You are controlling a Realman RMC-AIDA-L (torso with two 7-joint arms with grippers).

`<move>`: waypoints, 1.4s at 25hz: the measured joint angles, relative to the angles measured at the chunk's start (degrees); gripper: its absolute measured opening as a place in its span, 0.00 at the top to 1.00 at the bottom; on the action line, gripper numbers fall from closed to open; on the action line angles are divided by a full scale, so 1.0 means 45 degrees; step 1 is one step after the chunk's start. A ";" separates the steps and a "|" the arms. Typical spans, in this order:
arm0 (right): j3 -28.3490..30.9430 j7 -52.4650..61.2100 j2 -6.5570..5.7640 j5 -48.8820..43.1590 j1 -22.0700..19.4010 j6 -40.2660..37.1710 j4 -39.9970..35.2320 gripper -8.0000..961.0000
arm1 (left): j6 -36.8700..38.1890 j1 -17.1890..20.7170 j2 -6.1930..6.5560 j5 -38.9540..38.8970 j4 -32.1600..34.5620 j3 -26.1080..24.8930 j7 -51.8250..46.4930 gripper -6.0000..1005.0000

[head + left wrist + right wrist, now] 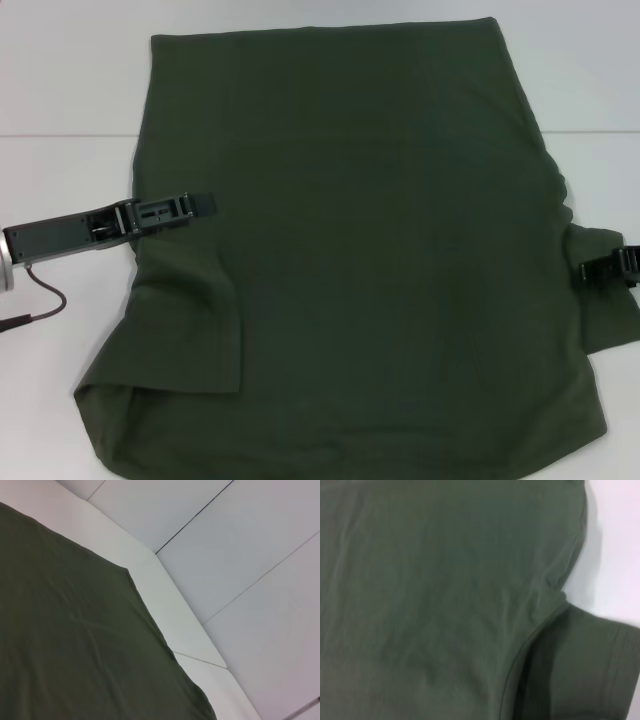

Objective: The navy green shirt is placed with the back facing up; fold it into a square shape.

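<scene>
The shirt lies flat on the table. The left gripper sits at its nine o'clock edge, the right gripper at three o'clock; I cannot tell either grip.

1. I count one navy green shirt, only one piece of clothing. It lies on the table with a plain side up.
2. On this shirt I see two short sleeves: one sleeve on my left side, and one sleeve on my right side, cut partly by the picture edge.
3. I count two grippers: one left gripper at the left edge of the shirt, one right gripper at the right edge.
4. There is one white table under everything.
5. One dark cable hangs beside the left arm.
</scene>
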 joint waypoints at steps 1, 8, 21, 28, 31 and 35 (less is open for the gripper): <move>0.0031 0.0000 0.0006 0.0014 -0.0010 0.0011 -0.0032 0.22 | 0.0001 0.0006 0.0000 -0.0016 -0.0002 0.0001 0.0001 0.27; 0.0284 0.0064 0.0056 0.0054 -0.0058 -0.0027 -0.0116 0.28 | 0.0023 0.0043 0.0000 -0.0136 -0.0013 -0.0005 0.0008 0.27; 0.0784 0.0141 -0.0038 0.0014 -0.0118 -0.0082 -0.0141 0.57 | 0.0002 0.0021 0.0000 -0.0148 -0.0013 -0.0019 0.0010 0.27; 0.0806 0.0150 -0.0079 0.0007 -0.0114 0.0008 -0.0054 0.77 | -0.0013 0.0021 0.0015 -0.0159 -0.0012 -0.0026 0.0010 0.27; 0.0808 0.0231 -0.0101 -0.0022 -0.0173 0.0020 -0.0088 0.88 | -0.0014 0.0021 0.0019 -0.0174 -0.0012 -0.0035 0.0009 0.27; 0.0959 0.0326 -0.0206 -0.0053 -0.0338 0.0032 -0.0206 0.98 | -0.0010 0.0024 0.0038 -0.0183 -0.0001 -0.0044 0.0009 0.27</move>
